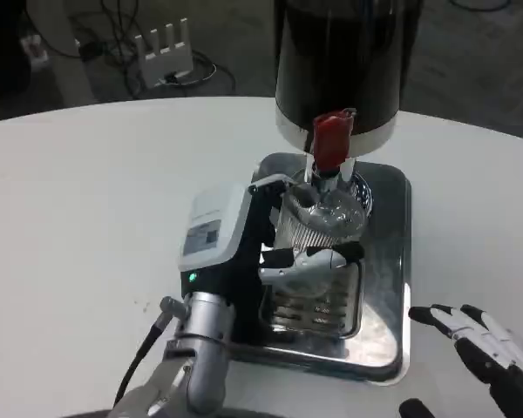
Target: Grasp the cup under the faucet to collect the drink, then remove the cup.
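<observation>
Waiting at the near right corner of the desk (87, 218), the right hand (492, 357) hovers with its fingers spread and nothing in them. Farther in, the left hand (261, 239) is clamped around the ribbed clear cup (318, 226), fingers wrapped across its front. The cup stands on the grate of the metal drip tray (388, 340), its mouth directly beneath the red faucet lever (333, 138) of the dark dispenser (344, 52) behind it.

By my reading, the cup is grasped and placed, so the collecting step is in hand. No stream or liquid level can be made out. The next move seems to call for letting go of the cup with the left hand, while the free right hand stays still.
</observation>
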